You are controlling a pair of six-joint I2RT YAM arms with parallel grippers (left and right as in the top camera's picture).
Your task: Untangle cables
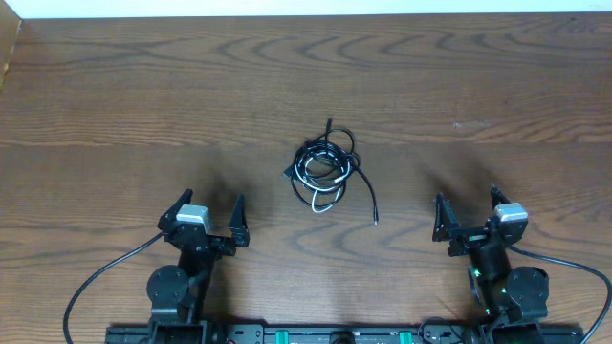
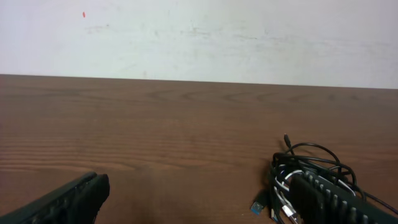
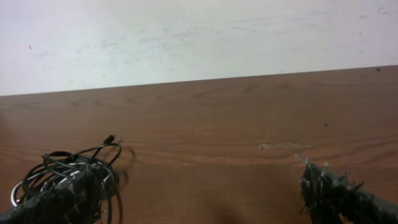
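The cables [image 1: 323, 170] lie in one tangled bundle of black and white cords at the middle of the wooden table [image 1: 115, 105]. One black tail [image 1: 369, 199] trails out toward the lower right. In the left wrist view the cables [image 2: 305, 168] sit at the right, partly behind one finger, with a blue plug end [image 2: 259, 205] showing. In the right wrist view the cables [image 3: 68, 165] sit at the far left. My left gripper [image 1: 210, 218] is open near the front edge, left of the bundle. My right gripper [image 1: 469, 212] is open at the front right. Neither touches the cables.
A thin black cord curves outward from each gripper's wrist. A pale wall [image 2: 199, 37] rises behind the table's far edge. A small light scuff [image 3: 283, 146] marks the wood on the right side.
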